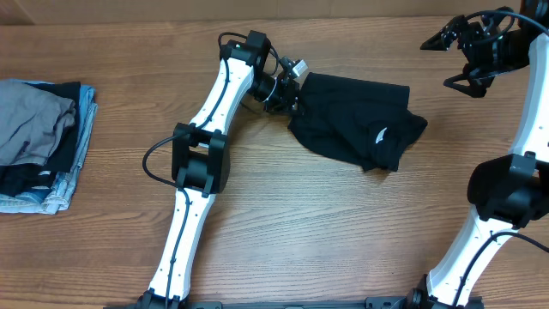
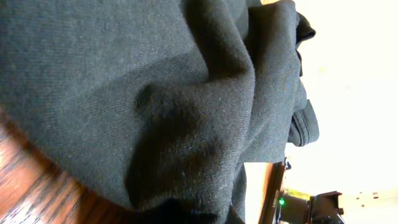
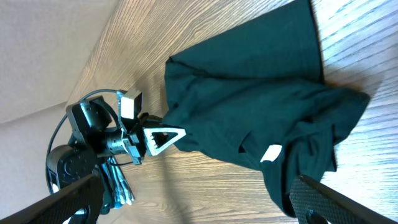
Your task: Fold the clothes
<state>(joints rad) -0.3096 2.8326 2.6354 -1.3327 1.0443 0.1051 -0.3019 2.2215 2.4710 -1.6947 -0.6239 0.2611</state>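
A crumpled black piece of clothing (image 1: 356,116) lies on the brown wooden table (image 1: 343,232), near the far edge and a bit right of the middle. The left claw (image 1: 292,93) is right at its left edge, against the cloth. I cannot tell if that claw is pinching the cloth or not. The right claw (image 1: 435,64) hangs up in the air past the right side of the clothing, well apart from it. Its two fingers are spread wide.

Far off on the left side sits a pile of folded grey, black and blue clothes (image 1: 39,142).

Only the camera up top shows the pile and both arms at once. The left wrist camera is so close that black cloth fills most of it, with a bit of wood in the bottom corner. The right wrist camera shows a white three-cornered finger (image 3: 165,130) of the left claw at the cloth's edge. It also shows a small white tag (image 3: 270,154) on the clothing.
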